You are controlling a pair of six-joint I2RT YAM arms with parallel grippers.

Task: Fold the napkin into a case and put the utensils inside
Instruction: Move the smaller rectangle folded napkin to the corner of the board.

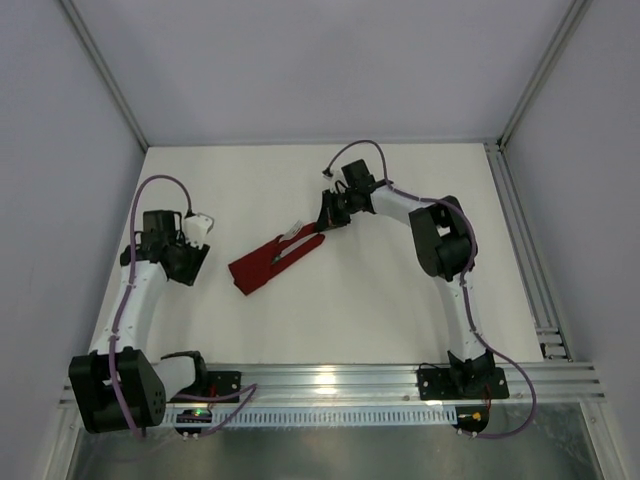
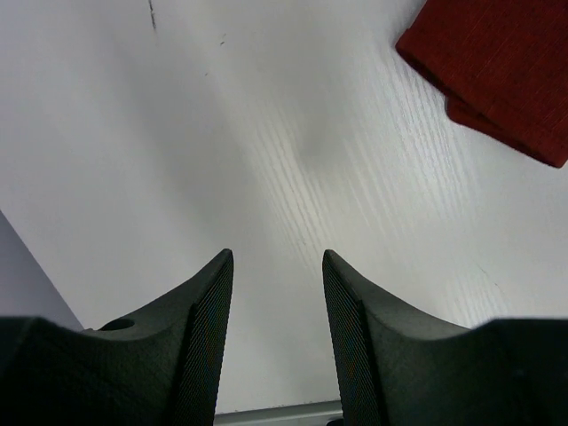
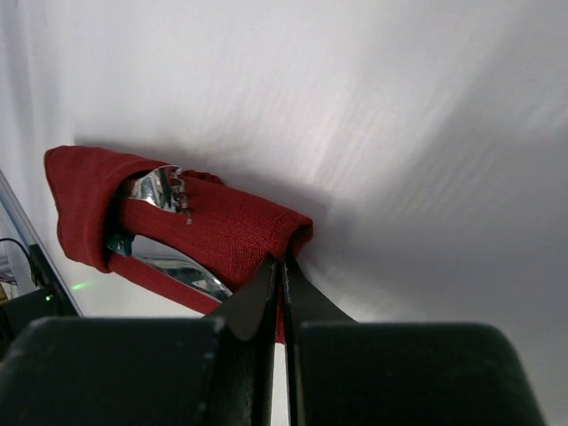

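1. Right gripper (image 3: 282,263) has its fingers pressed together on the far-right end of the case (image 3: 232,232), the folded dark red cloth. It appears to pinch a fold there, probably to steady the pouch or tidy its mouth.
2. Lying flat near the middle of the table (image 2: 177,133), the case slants from near-left to far-right, with the right gripper at its far-right end.
3. Fork (image 3: 165,186) and knife (image 3: 182,269) show silver between the folds. Their handles are hidden, presumably tucked into the cloth. By that, the task looks close to finished.
4. Left gripper (image 2: 277,259) has its fingers apart with nothing between them. It is held over bare table near the case's other end, likely parked out of the way or ready to help.
5. Only the right wrist view shows the pinch, the fork tines and the knife blade.
6. From above, the top view gives the whole layout, both arms and the case's slant. The utensils there are only small silver glints.
7. Seen from the left wrist, only a corner of the cloth with its layered edges is in view, and no utensils.
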